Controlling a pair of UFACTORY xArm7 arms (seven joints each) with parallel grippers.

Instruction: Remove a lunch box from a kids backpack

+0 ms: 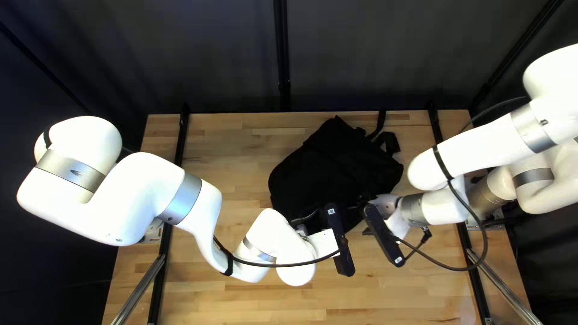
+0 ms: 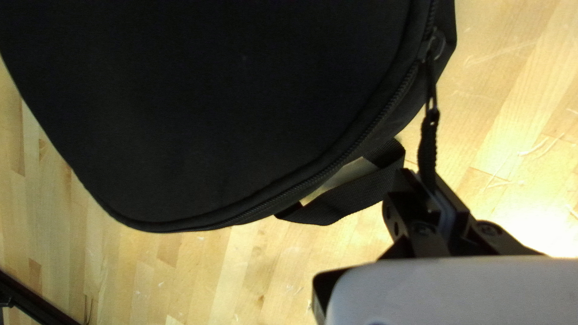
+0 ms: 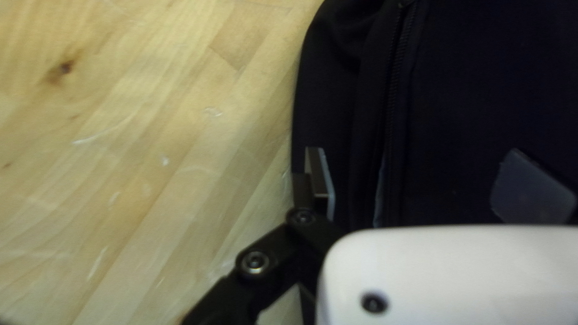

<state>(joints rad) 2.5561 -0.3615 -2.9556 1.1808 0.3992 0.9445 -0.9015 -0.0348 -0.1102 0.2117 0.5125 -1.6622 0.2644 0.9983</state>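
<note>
No text legible; small pale labels [image 1: 330, 212] on black wrist bars [image 1: 343, 256] too tiny to read.

Top left view: set highest, above bench's [image 1: 241, 304] near edge, slanting down toward dark curtain [image 1: 180, 54]; takes in both arms. Left wrist view: down, close over backpack's [image 1: 337, 165] zippered edge. Right wrist view: down, close over backpack and bench. All three share both.

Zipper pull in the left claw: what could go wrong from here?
Left claw is shut on only the end of the zipper pull, so it might slip off. Slider is on a curved zipper and could snag. Right claw is open, so a tug may drag the backpack.
</note>
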